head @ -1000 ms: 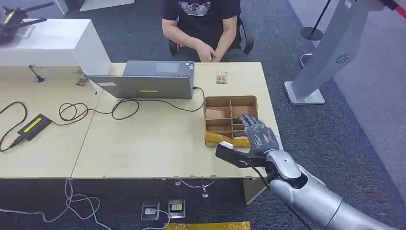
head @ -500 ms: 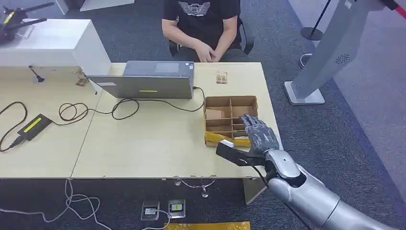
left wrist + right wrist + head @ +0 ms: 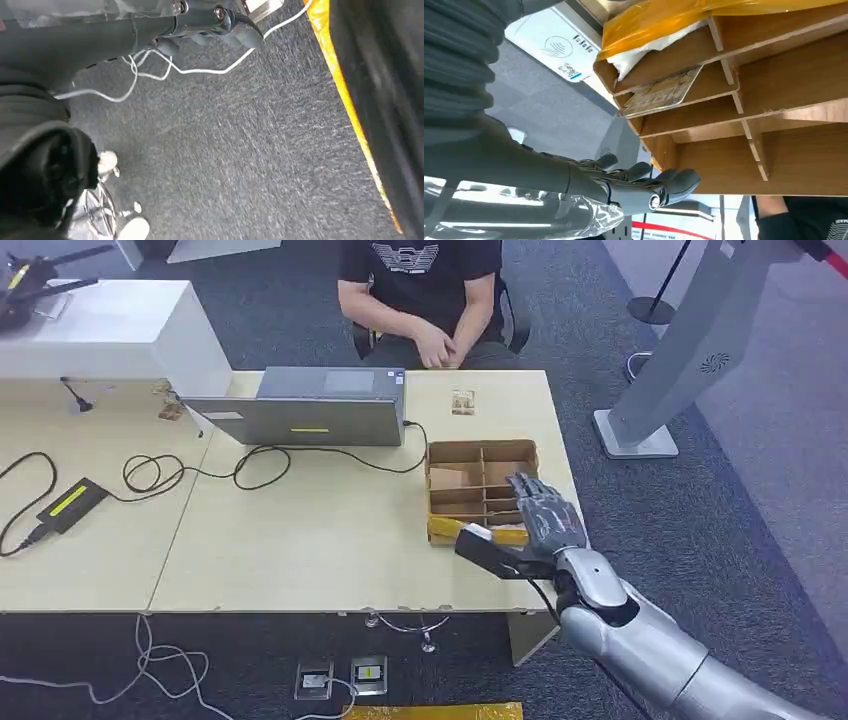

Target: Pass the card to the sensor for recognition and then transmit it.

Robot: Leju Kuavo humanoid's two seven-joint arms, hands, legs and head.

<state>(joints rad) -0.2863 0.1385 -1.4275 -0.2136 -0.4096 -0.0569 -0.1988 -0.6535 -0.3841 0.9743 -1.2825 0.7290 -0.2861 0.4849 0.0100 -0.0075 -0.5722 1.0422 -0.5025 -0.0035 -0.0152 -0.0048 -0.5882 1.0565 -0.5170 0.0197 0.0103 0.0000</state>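
Reaching over the near right corner of the wooden table (image 3: 300, 540), the right hand (image 3: 545, 515) hovered with its fingers (image 3: 674, 182) straight and apart, holding nothing, above one divided cardboard box (image 3: 482, 455). One patterned card (image 3: 659, 92) lay flat in a compartment of that box, beside a compartment with white wadding under orange film (image 3: 684, 15). One black block, the right arm's wrist camera, sat mounted on the hand's thumb side at the table edge. The left hand (image 3: 210, 22) hung over grey carpet (image 3: 240, 150) crossed by white cable, its fingers curled in on nothing. Further back stood one open grey laptop (image 3: 305, 408) trailing one black cable, one black power brick (image 3: 68, 502) to the left, and another small card (image 3: 462, 401) at the far edge. Beyond the table one person (image 3: 425, 285) in a black shirt sat with hands together, and one grey stand (image 3: 680, 350) rose on the right
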